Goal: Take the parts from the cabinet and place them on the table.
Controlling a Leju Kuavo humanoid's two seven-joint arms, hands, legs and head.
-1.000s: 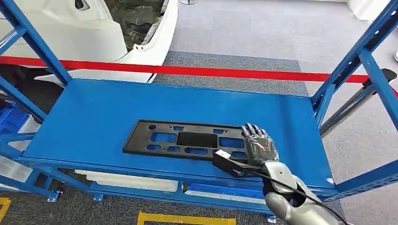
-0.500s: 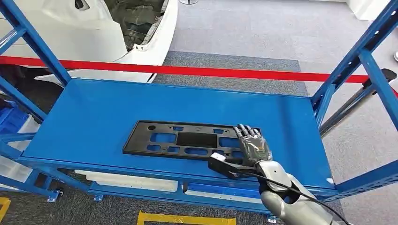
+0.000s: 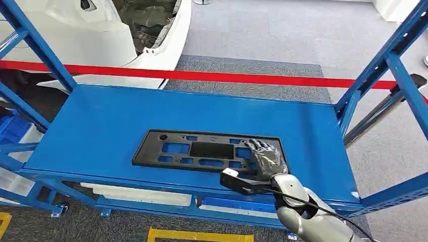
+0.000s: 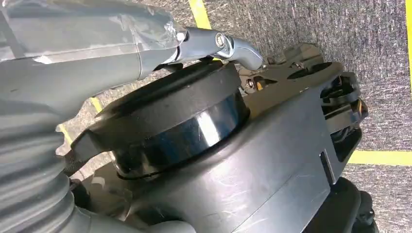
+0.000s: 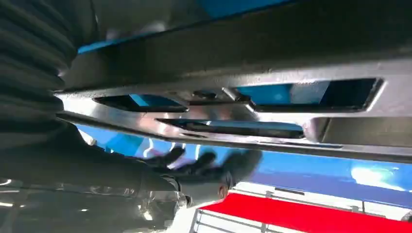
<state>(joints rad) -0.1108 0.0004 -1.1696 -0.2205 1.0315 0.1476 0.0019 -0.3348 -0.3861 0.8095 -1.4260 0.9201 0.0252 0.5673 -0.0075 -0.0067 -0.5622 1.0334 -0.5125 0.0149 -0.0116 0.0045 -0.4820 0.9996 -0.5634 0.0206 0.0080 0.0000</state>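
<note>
Blue shelf (image 3: 101,126) of the cabinet carries one flat black plastic part (image 3: 186,150), lying near its front edge. Right robot hand (image 3: 266,157) rests on the part's right end, fingers extended over it; grip cannot be confirmed.

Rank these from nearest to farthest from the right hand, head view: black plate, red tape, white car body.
1. Black plate: lies on the blue shelf, its right end under the right hand.
2. Red tape: stretched across behind the shelf's far edge.
3. White car body: beyond the tape, far left on the floor.
</note>
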